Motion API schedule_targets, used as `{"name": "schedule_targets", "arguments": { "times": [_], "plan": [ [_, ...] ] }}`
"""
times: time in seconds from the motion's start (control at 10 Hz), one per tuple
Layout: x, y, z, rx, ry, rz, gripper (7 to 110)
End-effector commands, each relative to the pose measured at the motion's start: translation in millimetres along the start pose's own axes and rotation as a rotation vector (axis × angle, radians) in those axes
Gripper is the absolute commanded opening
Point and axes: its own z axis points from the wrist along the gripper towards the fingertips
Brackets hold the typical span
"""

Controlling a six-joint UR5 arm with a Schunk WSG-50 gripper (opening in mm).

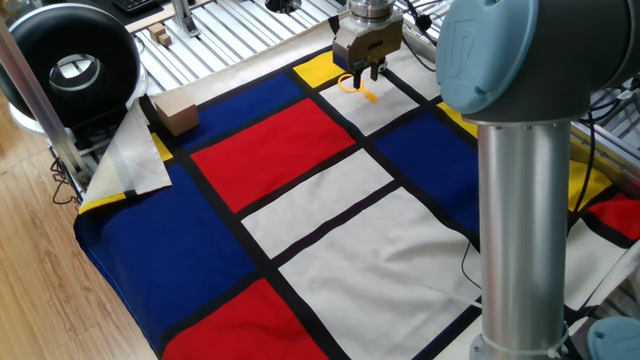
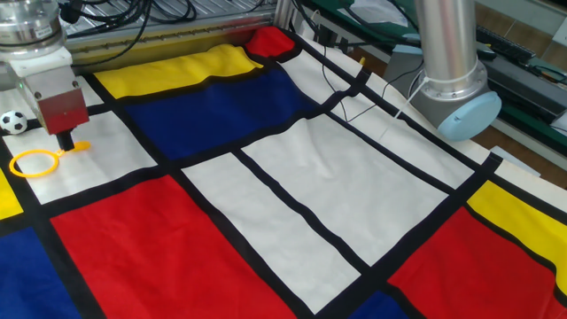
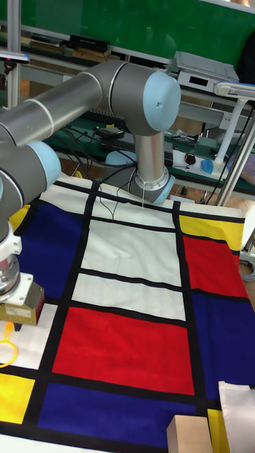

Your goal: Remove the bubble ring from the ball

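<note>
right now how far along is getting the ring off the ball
Done: the bubble ring lies on the white patch, clear of the ball. In hand: the gripper is at the ring's handle; its fingers have opened and let go. Left: backing off.

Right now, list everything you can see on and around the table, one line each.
bubble ring: one, orange-yellow, flat on a white square, clear of the ball
ball: one, white with black patches, on the cloth beyond the ring
cloth: one, red, blue, yellow and white squares with black bands, covering the table
wooden block: one, tan, near a cloth edge
round black device: one, beside the table
gripper: one, red-sided, fingertips at the ring's handle
arm: one, grey with blue caps
</note>
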Motion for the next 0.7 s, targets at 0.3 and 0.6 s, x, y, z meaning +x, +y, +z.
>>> {"name": "schedule_targets", "arguments": {
  "times": [0.3, 0.6],
  "plan": [
    [10.8, 4, -71.4, -0.008, -0.046, -0.054, 44],
    [10.8, 13, -79.2, 0.016, -0.046, -0.038, 22]
  ]
}}
